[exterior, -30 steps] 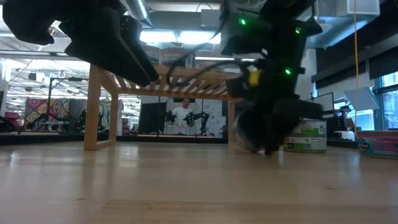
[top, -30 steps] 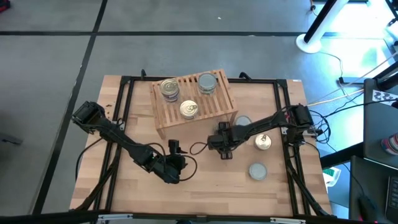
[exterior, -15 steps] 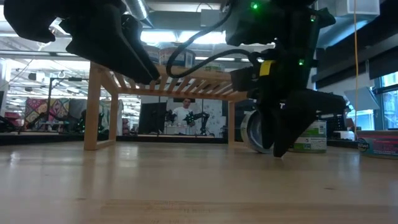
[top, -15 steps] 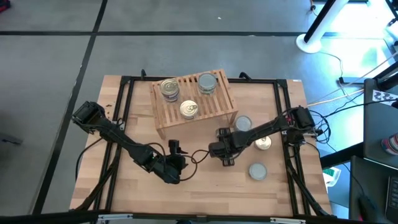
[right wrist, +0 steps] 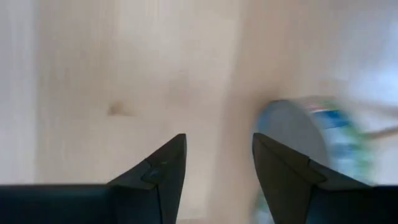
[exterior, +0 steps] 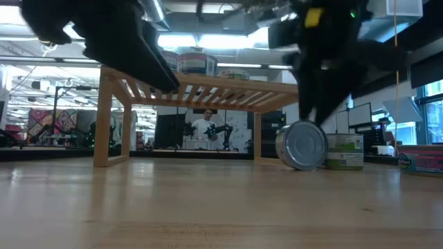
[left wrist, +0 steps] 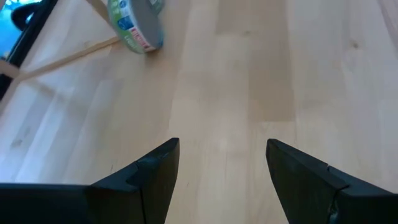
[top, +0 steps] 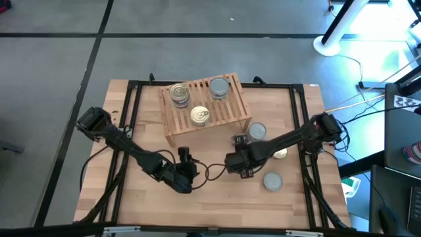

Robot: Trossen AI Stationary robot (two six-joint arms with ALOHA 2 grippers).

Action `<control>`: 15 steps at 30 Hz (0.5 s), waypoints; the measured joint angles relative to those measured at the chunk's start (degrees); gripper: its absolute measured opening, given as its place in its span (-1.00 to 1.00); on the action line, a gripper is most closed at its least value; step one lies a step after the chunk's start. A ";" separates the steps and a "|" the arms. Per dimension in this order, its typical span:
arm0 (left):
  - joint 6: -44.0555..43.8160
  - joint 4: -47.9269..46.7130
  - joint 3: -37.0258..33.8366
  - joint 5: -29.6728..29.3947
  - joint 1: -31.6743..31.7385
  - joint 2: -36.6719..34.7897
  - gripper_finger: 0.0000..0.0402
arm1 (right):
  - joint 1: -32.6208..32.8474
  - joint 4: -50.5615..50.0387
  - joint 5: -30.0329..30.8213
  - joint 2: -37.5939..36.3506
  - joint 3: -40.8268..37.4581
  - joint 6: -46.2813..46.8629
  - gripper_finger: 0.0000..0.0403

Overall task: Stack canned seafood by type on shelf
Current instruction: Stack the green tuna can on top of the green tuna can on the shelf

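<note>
Tins counted in the high view: six in all. Three sit on the slatted wooden shelf (top: 205, 105): a gold-topped tin (top: 178, 93) at its far left, a second gold-topped tin (top: 199, 116) nearer the front edge, and a grey-topped tin (top: 218, 87) at its far right. Three remain on the tabletop (top: 217, 197) right of the shelf: a silver-topped tin (top: 257, 131) just beside the shelf's right end, a gold-topped one (top: 280, 153) partly hidden behind the right arm, and a grey-topped one (top: 272, 180) nearer the front. In the low view one tin (exterior: 302, 145) lies tipped on its side, its round face showing, with an upright tin (exterior: 344, 151) just behind it. Right gripper (top: 240, 166) hangs above bare wood between the shelf and the loose tins, fingers (right wrist: 166, 169) spread and holding nothing; a tin (right wrist: 305, 143) lies just beyond them. Left gripper (top: 185, 172) hovers over the table in front of the shelf, fingers (left wrist: 155, 173) likewise apart and empty. Surface is light planked wood edged by a black frame (top: 131, 118). Floor around it is grey, and a person (exterior: 203, 123) shows in the room behind the shelf.
</note>
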 joint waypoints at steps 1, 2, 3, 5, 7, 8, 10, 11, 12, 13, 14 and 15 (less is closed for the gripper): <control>-0.94 0.04 -0.01 0.01 0.41 0.00 0.18 | -0.05 -0.99 1.82 -0.16 1.06 -0.01 -0.08; -2.04 0.05 0.00 0.02 0.87 0.00 0.18 | -0.09 -2.12 3.77 -0.21 1.99 -0.07 -0.08; -3.33 0.16 0.00 0.00 1.32 0.00 0.18 | -0.22 -3.01 5.56 -0.27 2.76 -0.12 -0.08; -5.19 1.15 -0.01 -0.01 2.45 0.00 0.18 | -0.63 -3.97 8.95 -0.29 3.86 -0.46 -0.08; -5.40 3.88 0.00 -0.01 3.39 0.34 0.18 | -1.36 -4.57 10.81 -0.29 4.06 -2.49 -0.08; -5.04 5.10 0.00 0.04 3.86 0.70 0.18 | -1.75 -4.71 10.93 -0.29 4.05 -3.63 -0.08; -3.45 7.39 0.00 0.81 4.74 1.47 0.18 | -3.00 -5.25 10.21 -0.29 4.04 -5.06 -0.08; -2.76 8.40 0.00 1.31 5.12 1.90 0.18 | -3.79 -5.70 9.56 -0.29 4.04 -5.65 -0.08; -2.05 9.10 0.00 1.84 5.47 2.10 0.18 | -4.73 -5.87 8.80 -0.29 4.01 -5.97 -0.08; -1.51 9.86 0.00 2.34 5.80 2.47 0.18 | -5.67 -5.72 8.13 -0.29 3.93 -6.08 -0.08; -0.90 10.89 0.00 2.93 6.21 2.81 0.18 | -6.65 -5.79 7.23 -0.28 3.91 -6.16 -0.08; -0.40 11.15 0.00 3.30 6.47 2.96 0.18 | -7.62 -5.72 6.42 -0.28 3.91 -6.16 -0.08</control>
